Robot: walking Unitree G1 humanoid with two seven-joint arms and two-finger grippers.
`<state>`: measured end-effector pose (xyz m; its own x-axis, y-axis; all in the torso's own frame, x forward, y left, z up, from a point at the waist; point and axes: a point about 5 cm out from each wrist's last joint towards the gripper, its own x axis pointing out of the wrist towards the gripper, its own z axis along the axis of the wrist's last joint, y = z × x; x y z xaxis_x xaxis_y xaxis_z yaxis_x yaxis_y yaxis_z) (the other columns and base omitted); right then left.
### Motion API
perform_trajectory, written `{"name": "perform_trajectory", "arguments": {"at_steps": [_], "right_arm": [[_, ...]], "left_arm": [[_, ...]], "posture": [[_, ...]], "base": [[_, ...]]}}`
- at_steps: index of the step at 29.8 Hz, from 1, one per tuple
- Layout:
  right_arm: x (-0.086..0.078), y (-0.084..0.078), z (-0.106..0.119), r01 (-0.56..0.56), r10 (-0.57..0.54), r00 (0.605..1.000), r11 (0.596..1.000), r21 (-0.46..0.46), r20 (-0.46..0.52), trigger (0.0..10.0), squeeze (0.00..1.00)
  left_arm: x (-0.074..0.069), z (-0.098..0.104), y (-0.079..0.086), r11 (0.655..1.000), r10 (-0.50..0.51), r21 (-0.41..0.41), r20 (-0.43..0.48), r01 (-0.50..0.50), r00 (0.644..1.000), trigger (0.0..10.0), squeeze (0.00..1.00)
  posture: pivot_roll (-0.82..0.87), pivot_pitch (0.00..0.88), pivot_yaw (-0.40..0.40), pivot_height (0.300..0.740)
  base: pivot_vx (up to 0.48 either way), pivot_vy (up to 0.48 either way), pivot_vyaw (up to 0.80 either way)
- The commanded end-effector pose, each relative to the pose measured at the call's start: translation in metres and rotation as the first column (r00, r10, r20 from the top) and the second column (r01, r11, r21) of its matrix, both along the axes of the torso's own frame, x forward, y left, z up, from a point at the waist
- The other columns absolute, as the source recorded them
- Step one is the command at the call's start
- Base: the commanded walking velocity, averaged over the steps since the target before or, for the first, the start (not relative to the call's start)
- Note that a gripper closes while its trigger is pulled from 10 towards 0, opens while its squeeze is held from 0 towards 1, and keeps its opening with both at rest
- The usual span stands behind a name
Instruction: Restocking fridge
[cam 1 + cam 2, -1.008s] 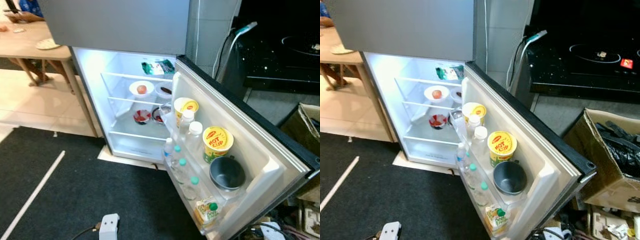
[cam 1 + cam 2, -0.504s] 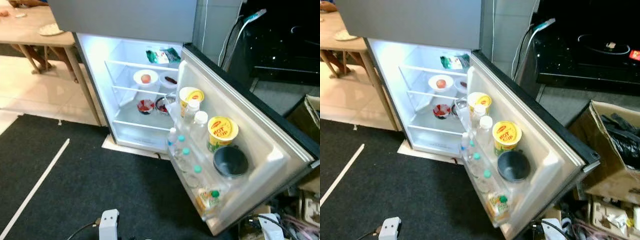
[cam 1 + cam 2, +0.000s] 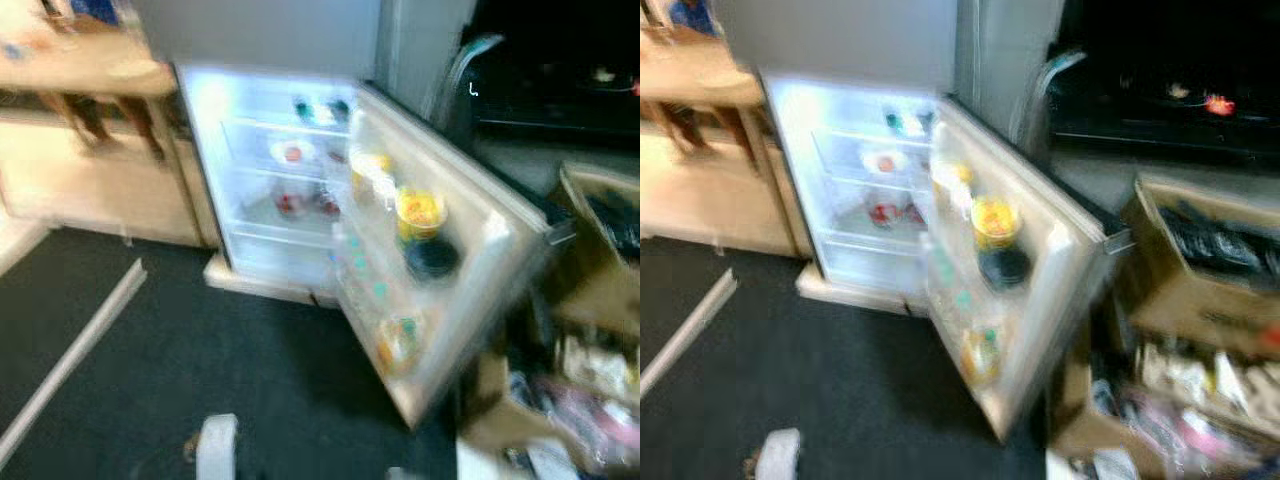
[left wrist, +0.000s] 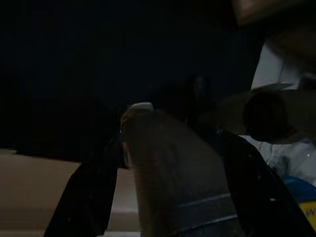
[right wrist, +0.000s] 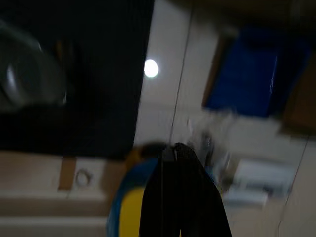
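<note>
Standing open ahead, the fridge (image 3: 290, 190) swings its door (image 3: 440, 290) toward the robot's right; left tool (image 4: 168, 168) clamps a bottle (image 4: 173, 173), right tool (image 5: 178, 197) pressed together.

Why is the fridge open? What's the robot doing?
The robot stands on the dark floor mat facing the open white fridge; the picture is blurred. Its door is swung wide, with a yellow noodle cup and a dark bowl in the door racks. The left gripper holds a smooth brownish object, too dark to identify.
</note>
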<state>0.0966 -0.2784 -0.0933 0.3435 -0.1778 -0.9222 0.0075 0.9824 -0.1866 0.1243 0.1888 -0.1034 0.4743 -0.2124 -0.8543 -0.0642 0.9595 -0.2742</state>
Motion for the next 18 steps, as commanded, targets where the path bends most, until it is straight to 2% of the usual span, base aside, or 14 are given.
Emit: {"name": "perform_trajectory", "arguments": {"at_steps": [1,7,13,16,17,18], "right_arm": [[0.015,-0.001,0.005,-0.016,0.016,0.999,1.000,-0.004,0.043,10.0,0.00],[0.015,0.000,0.004,-0.023,0.023,0.999,1.000,0.001,0.041,10.0,0.00],[0.021,0.008,0.003,-0.033,0.032,0.998,0.999,0.008,0.053,10.0,0.00],[0.031,0.010,0.006,-0.006,0.005,0.995,1.000,0.012,0.098,10.0,0.00],[0.040,0.008,0.009,0.025,-0.027,0.989,1.000,0.016,0.144,10.0,0.00],[0.040,0.008,0.009,0.025,-0.027,0.989,1.000,0.016,0.144,10.0,0.00]], "left_arm": [[0.001,0.000,0.003,1.000,0.012,0.013,0.000,-0.012,1.000,10.0,0.00],[0.001,0.000,0.004,0.999,0.020,0.030,-0.001,-0.020,1.000,10.0,0.00],[0.002,0.001,0.005,0.999,0.023,0.035,0.002,-0.023,1.000,10.0,0.00],[0.002,0.001,0.004,0.999,0.024,0.035,0.006,-0.024,1.000,10.0,0.00],[0.002,0.001,0.004,0.999,0.028,0.034,0.008,-0.028,1.000,10.0,0.00],[0.002,0.001,0.004,0.999,0.028,0.034,0.008,-0.028,1.000,10.0,0.00]], "posture": [[-0.04,0.004,0.002,0.740],[-0.04,0.000,0.003,0.740],[-0.03,0.000,0.001,0.740],[-0.03,0.000,-0.001,0.740],[-0.03,0.000,-0.001,0.740],[-0.03,0.000,-0.001,0.740]], "base": [[0.000,0.000,0.00],[0.000,0.000,0.00],[0.000,0.000,0.00],[0.000,0.000,0.00],[0.000,0.000,0.00],[0.000,0.000,0.00]]}}
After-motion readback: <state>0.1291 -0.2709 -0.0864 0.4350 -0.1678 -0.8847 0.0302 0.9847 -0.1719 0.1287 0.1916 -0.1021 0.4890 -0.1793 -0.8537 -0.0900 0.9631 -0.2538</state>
